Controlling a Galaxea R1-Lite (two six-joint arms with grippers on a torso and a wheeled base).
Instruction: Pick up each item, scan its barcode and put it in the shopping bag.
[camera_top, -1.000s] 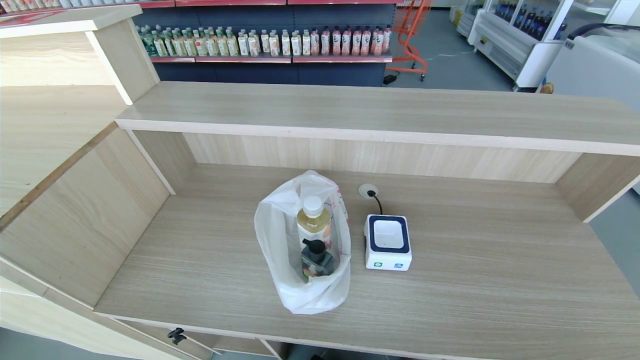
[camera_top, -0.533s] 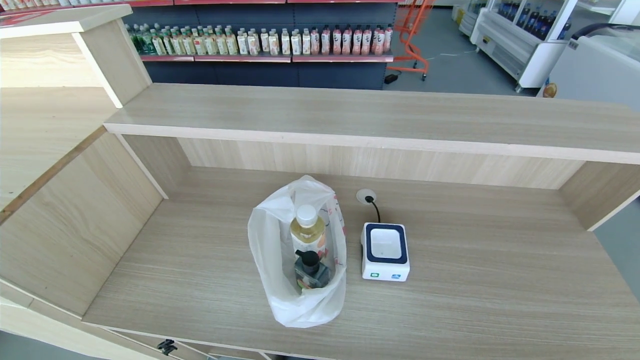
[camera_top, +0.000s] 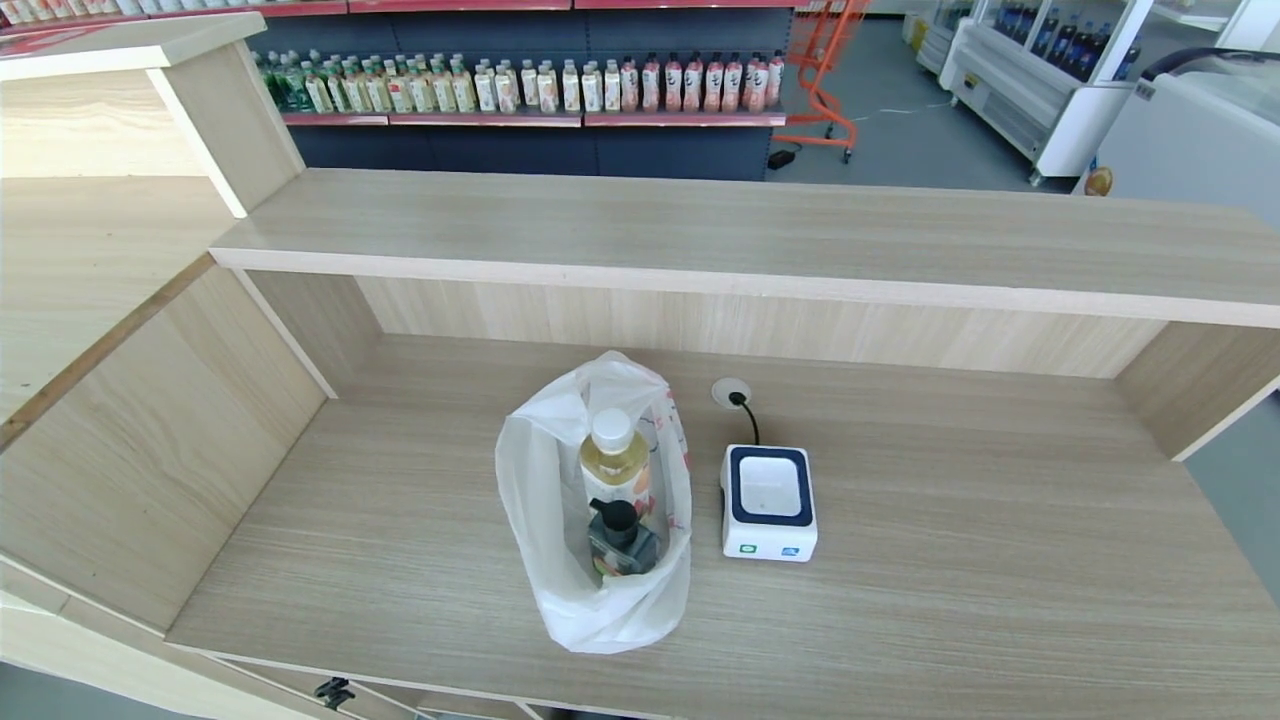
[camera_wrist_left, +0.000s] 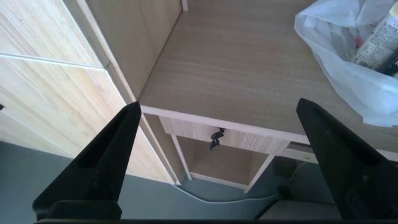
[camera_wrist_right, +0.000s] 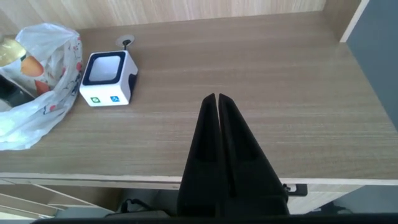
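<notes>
Head view: shopping bag (camera_top: 590, 560) upright on the tabletop (camera_top: 950, 560), mouth open, holding a white-capped bottle (camera_top: 612, 455) and a dark pump bottle (camera_top: 620, 535); scanner (camera_top: 768, 500) just beside it, on my right

Left wrist view: my left fingers (camera_wrist_left: 217, 106) spread wide, nothing between them, above the tabletop's front edge, bag near

Right wrist view: my right fingers (camera_wrist_right: 216, 98) pressed together, empty, above the tabletop; scanner and bag beyond
</notes>
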